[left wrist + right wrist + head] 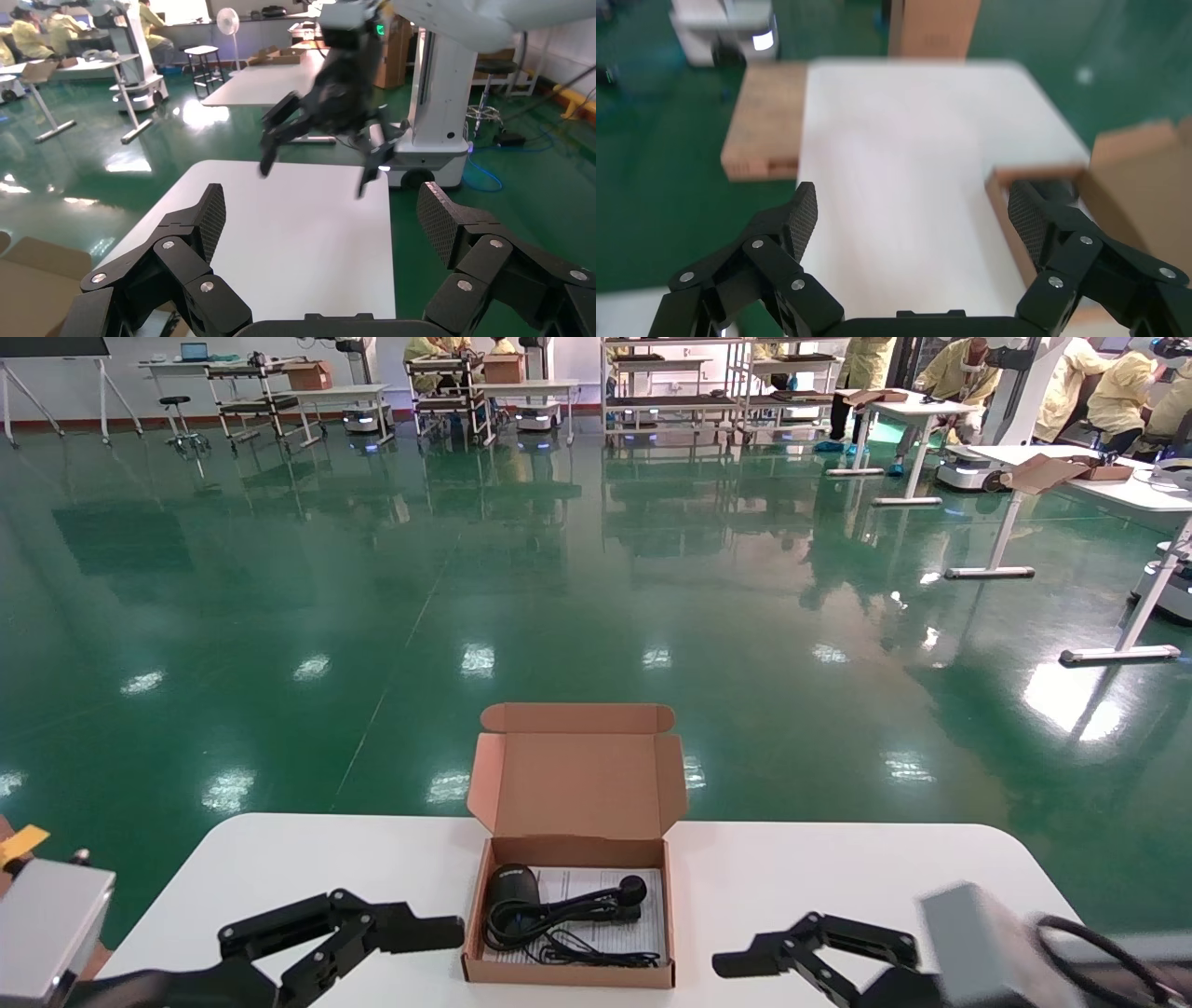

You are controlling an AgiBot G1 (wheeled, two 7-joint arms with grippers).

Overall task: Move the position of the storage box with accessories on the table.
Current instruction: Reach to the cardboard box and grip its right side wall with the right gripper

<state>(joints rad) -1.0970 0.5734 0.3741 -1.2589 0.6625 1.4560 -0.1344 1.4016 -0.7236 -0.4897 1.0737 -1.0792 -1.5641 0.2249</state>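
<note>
From the head view, you have the storage box (570, 915) sitting on the white table (819, 887) at the far edge, roughly centred between your two arms, its hinged flap lid (577, 782) standing up at the far side. Inside lie the accessories: a black cylindrical device (511, 887), coiled black cables (568, 924) and a white printed sheet (643, 933) beneath them. The left gripper (372, 933) is held high above the table with its fingers spread; the right gripper (801, 952) is well above the table too, also spread. Neither holds anything.

In the left wrist view, you see the left gripper's textured pads (211, 217) wide apart over bare tabletop, with the right gripper (316, 151) hanging across from it and a corner of brown cardboard at the edge of view.

In the right wrist view, the right gripper (912, 225) is spread, and the box's near wall (1007, 225) shows beyond one pad.

Expect thin cardboard: light and easily dented. The contents look loose, so tilting would likely shift them. You'd best press or grip low on the side walls, not the lid, which would likely just hinge.
</note>
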